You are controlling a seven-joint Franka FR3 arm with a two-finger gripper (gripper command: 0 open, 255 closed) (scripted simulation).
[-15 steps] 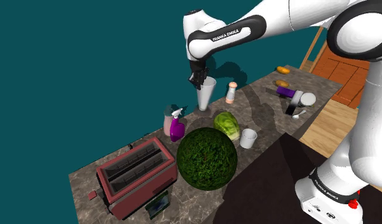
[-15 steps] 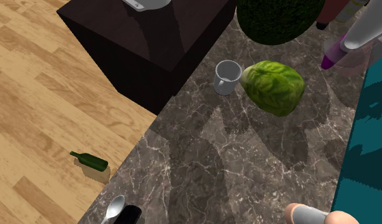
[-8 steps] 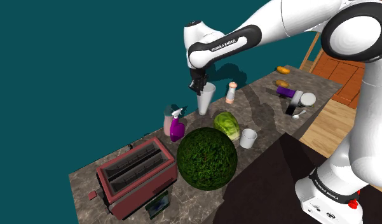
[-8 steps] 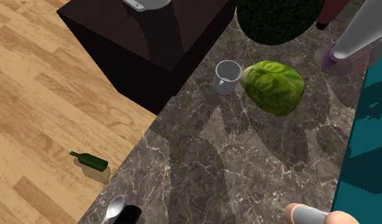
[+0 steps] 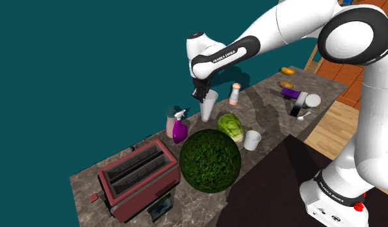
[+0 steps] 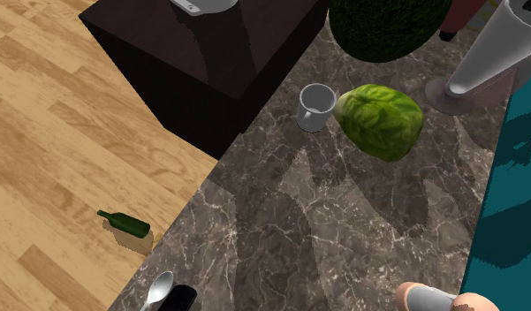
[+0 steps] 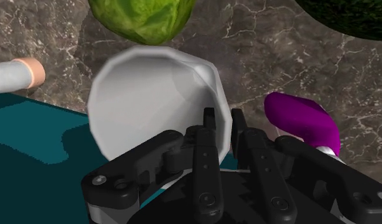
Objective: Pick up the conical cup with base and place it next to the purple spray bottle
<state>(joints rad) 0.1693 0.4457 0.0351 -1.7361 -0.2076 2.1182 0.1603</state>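
A white conical cup (image 5: 208, 106) with a round base hangs upright from my gripper (image 5: 199, 94), which is shut on its rim. In the wrist view the two black fingers (image 7: 208, 137) pinch the cup's wall (image 7: 154, 95), one inside and one outside. The purple spray bottle (image 5: 179, 129) stands a short way to the shoulder view's left of the cup, and its purple body (image 7: 302, 121) lies close beside the gripper. In the second exterior view the cup (image 6: 486, 60) has its base (image 6: 452, 95) at or just above the marble counter; I cannot tell if it touches.
A green lettuce (image 5: 230, 127) and a white mug (image 5: 252, 140) sit in front of the cup. A big dark green ball (image 5: 210, 160) and a red toaster (image 5: 139, 177) stand nearer. A peach-capped shaker (image 5: 235, 94) stands behind. The counter's back edge (image 6: 497, 168) is close.
The gripper has come down with the cup in it, and the cup's base now sits lower, near the counter beside the spray bottle. The grip has stayed shut.
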